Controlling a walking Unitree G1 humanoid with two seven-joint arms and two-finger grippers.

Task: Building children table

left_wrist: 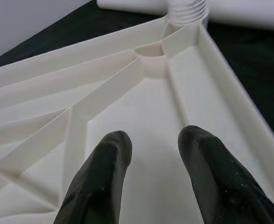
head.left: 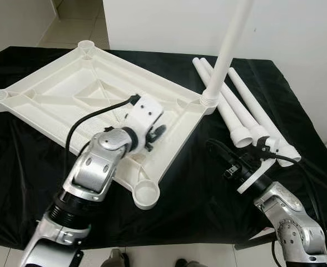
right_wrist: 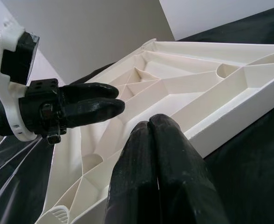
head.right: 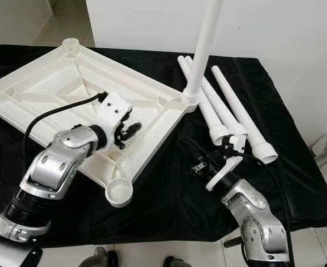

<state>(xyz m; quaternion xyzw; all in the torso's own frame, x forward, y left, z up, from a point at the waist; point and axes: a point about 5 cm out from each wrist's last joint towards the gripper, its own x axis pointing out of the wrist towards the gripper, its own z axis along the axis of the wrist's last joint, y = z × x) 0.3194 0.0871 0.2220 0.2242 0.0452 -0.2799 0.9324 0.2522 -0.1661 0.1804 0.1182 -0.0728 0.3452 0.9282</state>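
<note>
One leg (head.left: 226,53) stands screwed upright in the far right corner socket of the upside-down white tabletop (head.left: 58,94), which lies on the black cloth (head.left: 208,183). Three loose legs (head.left: 246,114) lie just beside it. My left gripper (left_wrist: 151,154) hovers open over the ribbed underside; my right gripper (right_wrist: 156,163) is closed, empty, near the edge. Next: pick up another leg, seat it in an empty socket (head.left: 147,193).
</note>
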